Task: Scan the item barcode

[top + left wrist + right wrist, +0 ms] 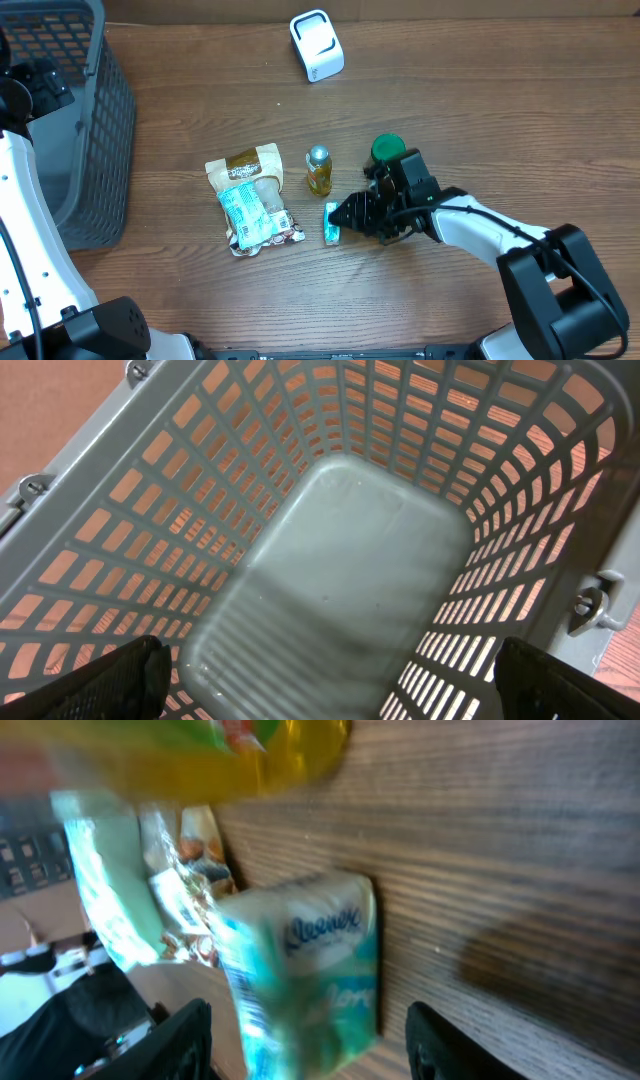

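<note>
Here, nearest the robot's side of the brown wooden table, the right gripper lies low over the boards with its black fingers set either side of a small teal-and-white plastic pack of Kleenex tissues. The jaws stand apart; a strip of bare wood shows between the pack and the right-hand finger, so the claw brackets the pack without pinching it. From overhead the pack stands on edge on the table, at the tip of that gripper.

Just beyond it stands a little bottle of yellow liquid with a silver cap, blurred across the top of the right wrist view. Left of the bottle lies a crinkled clear snack bag with a tan and blue label. Behind the right arm sits a round, green-lidded container.

At the left edge, the left gripper hangs spread wide and empty above a grey slatted plastic basket.

Farthest off rests a white box-shaped device.
</note>
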Robot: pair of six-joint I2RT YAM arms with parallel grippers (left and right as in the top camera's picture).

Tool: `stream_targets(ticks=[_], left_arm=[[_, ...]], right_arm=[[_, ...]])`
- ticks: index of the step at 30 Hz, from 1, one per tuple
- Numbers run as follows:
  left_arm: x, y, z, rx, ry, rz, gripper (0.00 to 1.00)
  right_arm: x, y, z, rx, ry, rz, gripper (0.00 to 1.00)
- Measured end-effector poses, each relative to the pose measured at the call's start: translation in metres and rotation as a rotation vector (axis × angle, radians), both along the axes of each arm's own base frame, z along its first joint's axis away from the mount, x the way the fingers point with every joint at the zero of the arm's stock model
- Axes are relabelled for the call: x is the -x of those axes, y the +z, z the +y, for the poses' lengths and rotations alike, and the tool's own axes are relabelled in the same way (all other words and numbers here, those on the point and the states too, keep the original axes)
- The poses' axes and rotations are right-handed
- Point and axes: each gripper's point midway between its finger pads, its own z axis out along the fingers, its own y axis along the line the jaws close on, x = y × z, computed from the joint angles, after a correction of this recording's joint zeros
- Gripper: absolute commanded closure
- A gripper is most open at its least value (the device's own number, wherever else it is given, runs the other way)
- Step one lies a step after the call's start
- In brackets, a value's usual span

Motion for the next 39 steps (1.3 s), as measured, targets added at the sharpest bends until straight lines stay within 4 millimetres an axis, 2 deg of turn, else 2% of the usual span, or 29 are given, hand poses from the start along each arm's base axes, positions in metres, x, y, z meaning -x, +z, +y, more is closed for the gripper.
stream_targets(ticks=[4, 9, 11, 17, 25, 30, 32, 34, 35, 37, 38, 39], left_arm=[[0.0, 0.0, 0.0, 0.0, 0.0, 0.0, 0.0], [0.0, 0.0, 0.0, 0.0, 0.0, 0.0, 0.0], [0.0, 0.0, 0.0, 0.0, 0.0, 0.0, 0.0], [0.0, 0.0, 0.0, 0.0, 0.0, 0.0, 0.01], [0.0, 0.0, 0.0, 0.0, 0.0, 0.0, 0.0], [0.0, 0.0, 0.0, 0.0, 0.0, 0.0, 0.01], [0.0, 0.0, 0.0, 0.0, 0.0, 0.0, 0.0], [0.0, 0.0, 0.0, 0.0, 0.0, 0.0, 0.0], [0.0, 0.0, 0.0, 0.0, 0.0, 0.0, 0.0], [0.0, 0.0, 0.0, 0.0, 0.0, 0.0, 0.01], [0.0, 0.0, 0.0, 0.0, 0.0, 0.0, 0.01], [0.0, 0.0, 0.0, 0.0, 0.0, 0.0, 0.01]], right_arm=[[-0.017, 0.024, 0.0, 0.073, -0.014, -0.029, 0.4], [-0.022, 0.037, 0.004, 0.199, -0.001, -0.074, 0.38], [-0.017, 0.036, 0.007, 0.252, 0.016, -0.099, 0.33], [0.006, 0.022, 0.014, 0.444, 0.067, -0.172, 0.28], [0.007, 0.02, 0.021, 0.51, 0.067, -0.247, 0.28], [0.006, 0.005, 0.021, 0.55, 0.061, -0.237, 0.3], [0.007, -0.004, 0.021, 0.565, 0.064, -0.224, 0.36], [0.008, -0.014, 0.02, 0.583, 0.064, -0.205, 0.58], [0.008, -0.017, 0.019, 0.591, 0.06, -0.198, 0.73], [0.008, -0.02, 0.019, 0.596, 0.065, -0.194, 0.9], [0.008, -0.022, 0.019, 0.598, 0.066, -0.192, 0.96], [0.008, -0.022, 0.019, 0.598, 0.06, -0.188, 0.96]])
